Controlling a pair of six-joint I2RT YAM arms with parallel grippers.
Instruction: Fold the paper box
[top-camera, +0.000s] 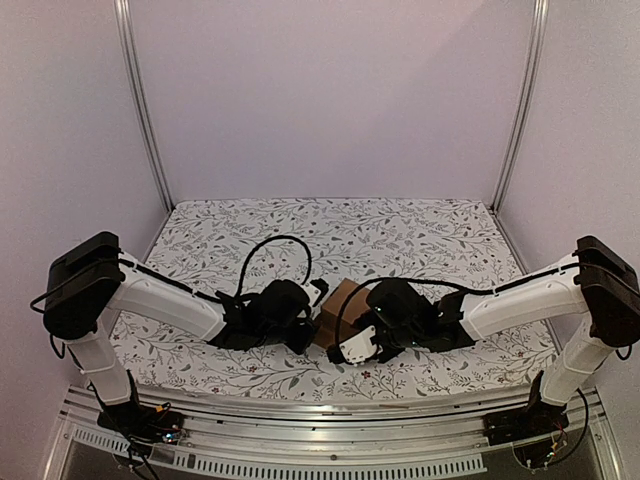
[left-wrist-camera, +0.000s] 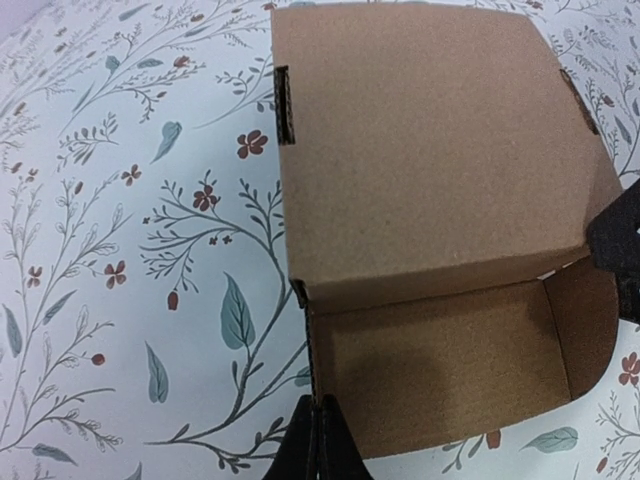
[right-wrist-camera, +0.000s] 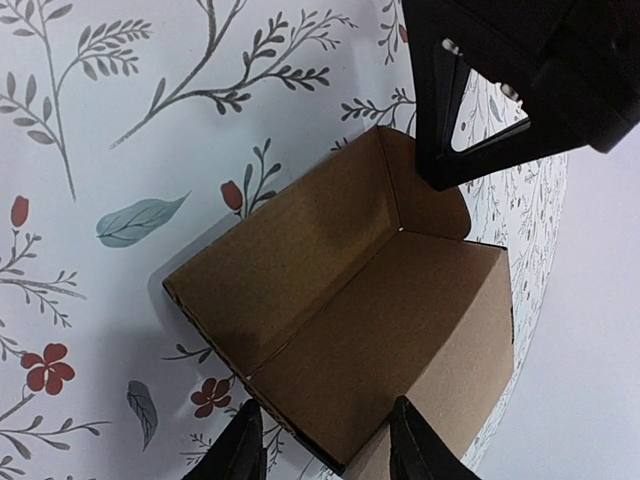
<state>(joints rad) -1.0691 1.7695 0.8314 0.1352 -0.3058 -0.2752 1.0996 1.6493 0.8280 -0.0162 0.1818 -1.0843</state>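
The paper box (top-camera: 338, 303) sits on the flowered table (top-camera: 250, 240), in the middle and toward the near edge, right between the two arms. It is brown and partly folded up, with one side open so you can see inside.

The left gripper (left-wrist-camera: 320, 445) is just left of the box. Its jaws are squeezed tight together. In the left wrist view the tips touch the edge of the box's near left wall, where the open side is. I cannot tell if a bit of cardboard is pinched between them.

The right gripper (right-wrist-camera: 322, 410) is just right of the box. Its jaws stand partway apart, and a corner of the box lies between the two fingers (right-wrist-camera: 240, 445). One finger is over the box's flat panel. Beside the other, a little cloth shows. I cannot tell if they press on the box.
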